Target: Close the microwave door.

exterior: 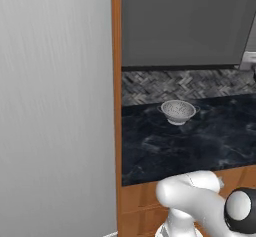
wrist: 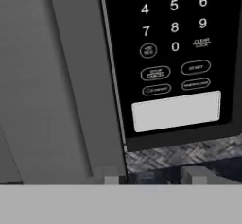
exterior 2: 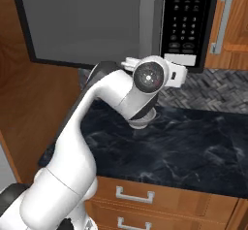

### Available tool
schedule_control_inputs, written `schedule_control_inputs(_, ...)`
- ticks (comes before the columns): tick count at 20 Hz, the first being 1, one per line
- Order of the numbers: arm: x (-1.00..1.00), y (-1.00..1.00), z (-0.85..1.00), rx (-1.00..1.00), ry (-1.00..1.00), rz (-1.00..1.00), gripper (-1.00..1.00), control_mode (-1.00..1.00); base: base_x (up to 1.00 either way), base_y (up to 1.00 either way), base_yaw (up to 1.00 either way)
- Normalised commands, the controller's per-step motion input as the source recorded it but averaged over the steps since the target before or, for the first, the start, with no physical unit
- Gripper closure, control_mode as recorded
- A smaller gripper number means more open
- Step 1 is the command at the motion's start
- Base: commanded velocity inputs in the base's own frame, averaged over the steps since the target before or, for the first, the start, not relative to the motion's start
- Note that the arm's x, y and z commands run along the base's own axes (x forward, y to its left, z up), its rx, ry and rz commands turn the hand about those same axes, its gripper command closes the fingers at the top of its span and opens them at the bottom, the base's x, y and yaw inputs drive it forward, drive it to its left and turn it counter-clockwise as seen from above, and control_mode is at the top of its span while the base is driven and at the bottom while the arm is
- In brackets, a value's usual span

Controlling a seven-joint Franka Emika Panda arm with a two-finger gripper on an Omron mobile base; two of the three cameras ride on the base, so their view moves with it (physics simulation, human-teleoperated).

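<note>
Facing microwave door (wrist: 56,76) w/ gripper (wrist: 153,176); keypad (wrist: 175,34) alongside.

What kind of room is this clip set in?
A rendered home kitchen, most likely: a microwave with its keypad and grey microwave door hangs above a dark marble counter, a metal colander sits on it, and wooden drawers run beneath.

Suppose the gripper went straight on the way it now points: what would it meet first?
Probably the lower edge of the microwave door, near where it borders the keypad panel. The gripper looks aimed at that seam, but depth is unclear.
</note>
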Motion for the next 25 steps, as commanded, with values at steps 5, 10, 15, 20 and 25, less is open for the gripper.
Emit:
schedule_control_inputs(5,0.68,0.00,0.00,0.00,0.00,0.06,-1.00,-1.00,0.00,0.00,0.00)
schedule_control_inputs(10,0.60,0.00,-0.01,0.00,0.00,0.02,-1.00,-1.00,0.00,0.00,0.00)
schedule_control_inputs(15,0.63,0.00,-0.01,0.00,0.00,0.00,-1.00,-1.00,0.00,0.00,0.00)
schedule_control_inputs(20,0.51,0.00,0.00,0.00,0.00,0.00,-1.00,-1.00,0.00,0.00,0.00)
schedule_control_inputs(25,-0.09,0.00,0.00,0.04,-0.06,0.00,-1.00,-1.00,0.00,0.00,0.00)
